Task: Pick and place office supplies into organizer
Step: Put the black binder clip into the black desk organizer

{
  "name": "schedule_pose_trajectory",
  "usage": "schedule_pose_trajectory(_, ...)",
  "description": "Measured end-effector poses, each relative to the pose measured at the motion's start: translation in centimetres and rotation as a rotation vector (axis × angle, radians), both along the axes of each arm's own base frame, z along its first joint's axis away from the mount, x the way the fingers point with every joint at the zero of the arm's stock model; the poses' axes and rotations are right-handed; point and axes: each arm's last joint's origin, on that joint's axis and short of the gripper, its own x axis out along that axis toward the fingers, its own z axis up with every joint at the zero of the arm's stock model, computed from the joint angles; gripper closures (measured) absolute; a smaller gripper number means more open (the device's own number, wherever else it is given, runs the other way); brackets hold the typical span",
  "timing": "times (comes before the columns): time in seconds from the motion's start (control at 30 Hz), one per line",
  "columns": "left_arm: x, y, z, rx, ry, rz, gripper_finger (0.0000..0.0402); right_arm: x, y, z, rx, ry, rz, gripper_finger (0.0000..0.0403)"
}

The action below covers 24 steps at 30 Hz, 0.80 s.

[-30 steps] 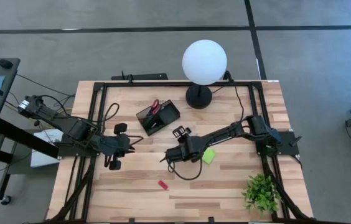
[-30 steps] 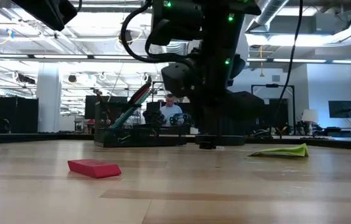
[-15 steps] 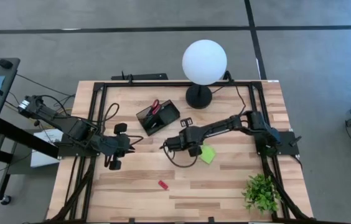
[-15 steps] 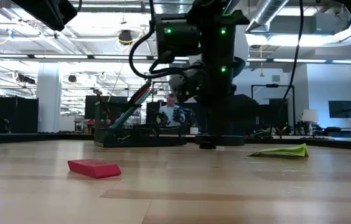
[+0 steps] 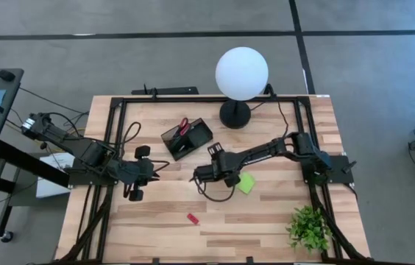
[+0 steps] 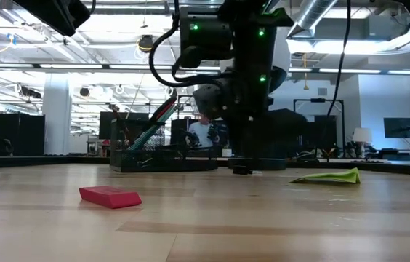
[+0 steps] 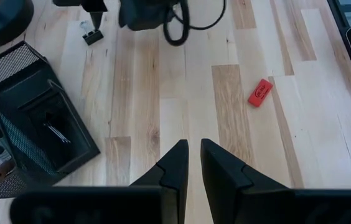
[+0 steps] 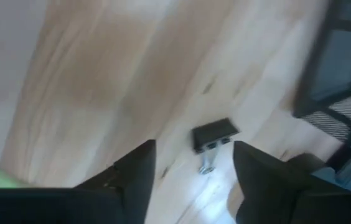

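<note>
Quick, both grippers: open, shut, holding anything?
Left gripper: shut, holding nothing.
Right gripper: open, empty, above a black binder clip lying on the table.

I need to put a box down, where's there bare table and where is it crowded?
Bare wood lies between the red eraser and the plant, along the near edge. It is crowded mid-table: organizer, lamp base, right gripper over a black clip, sticky pad.

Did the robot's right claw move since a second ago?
Yes. In the high view the right gripper has swung toward the organizer, away from the green sticky-note pad it sat beside, and it now hangs open over a black clip.
</note>
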Motion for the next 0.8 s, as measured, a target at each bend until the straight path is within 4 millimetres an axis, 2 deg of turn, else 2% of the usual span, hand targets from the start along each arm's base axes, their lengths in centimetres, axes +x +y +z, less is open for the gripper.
schedule_pose_trajectory(0.2,0.0,0.0,0.0,0.002,0.0,-0.001,0.0363,-0.6,-0.6,-0.1,0.095,0.139,0.104,0.0156)
schedule_pose_trajectory(0.3,0.0,0.0,0.0,0.003,0.0,-0.002,0.0363,-0.4,-1.6,0.1,0.084,0.165,0.155,0.0153)
schedule_pose_trajectory(0.37,0.0,0.0,0.0,-0.002,0.0,0.002,0.0363,-0.1,-2.5,0.9,0.103,0.152,0.168,0.0153)
schedule_pose_trajectory(0.53,0.0,0.0,0.0,-0.001,0.0,0.001,0.0363,0.9,-5.2,2.7,0.27,0.096,0.163,0.0153)
schedule_pose_trajectory(0.63,0.0,0.0,0.0,0.0,0.0,0.0,0.0363,1.2,-6.4,2.9,0.348,0.071,0.19,0.0153)
schedule_pose_trajectory(0.8,0.0,0.0,0.0,-0.004,0.0,0.005,0.0363,1.1,-7.2,2.8,0.356,0.072,0.185,0.0153)
